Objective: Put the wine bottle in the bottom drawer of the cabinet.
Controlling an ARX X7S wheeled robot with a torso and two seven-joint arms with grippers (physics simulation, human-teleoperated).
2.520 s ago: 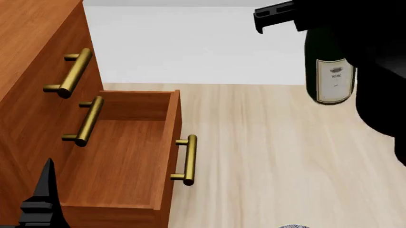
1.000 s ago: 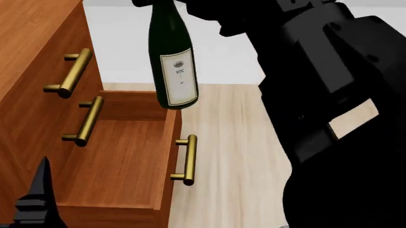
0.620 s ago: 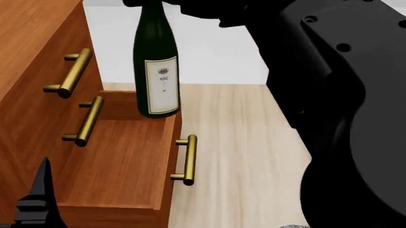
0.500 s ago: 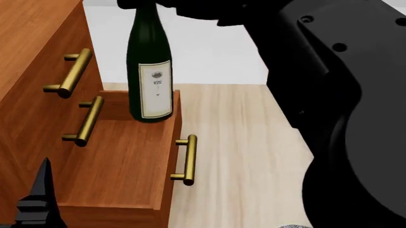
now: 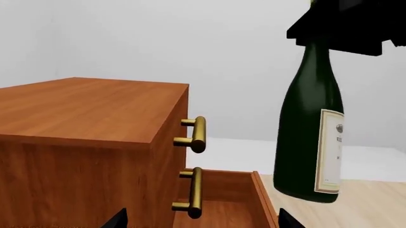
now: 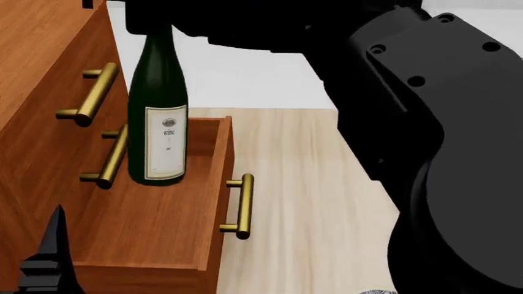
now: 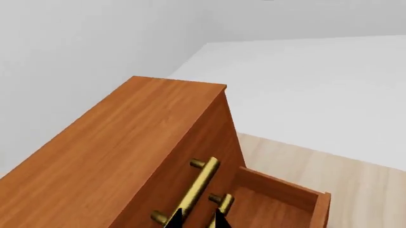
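Now, left wrist view: the wine bottle (image 5: 309,133) hangs upright at about 3 o'clock, its neck running up into the dark right gripper (image 5: 345,23); the cabinet (image 5: 95,137) fills 9 o'clock, with the bottom drawer (image 5: 238,199) pulled out below.
Head view: the bottle (image 6: 157,122) hangs upright over the open drawer (image 6: 159,211), toward 10 o'clock, just beside the middle brass handle (image 6: 110,156); whether its base touches the drawer floor I cannot tell.
Right fingers: clamped on the neck, mostly cut off by the frame edge.
Left gripper: two black fingertips show at 7 and 5 o'clock in the left wrist view, wide apart.
Right wrist view: the cabinet top (image 7: 114,152) and open drawer (image 7: 279,202) lie below; the bottle is not visible.
Handling: likely heavy, rigid, smooth and breakable glass; the neck is a narrow hold, so swinging is a risk, and a grip lower on the body would steady it.
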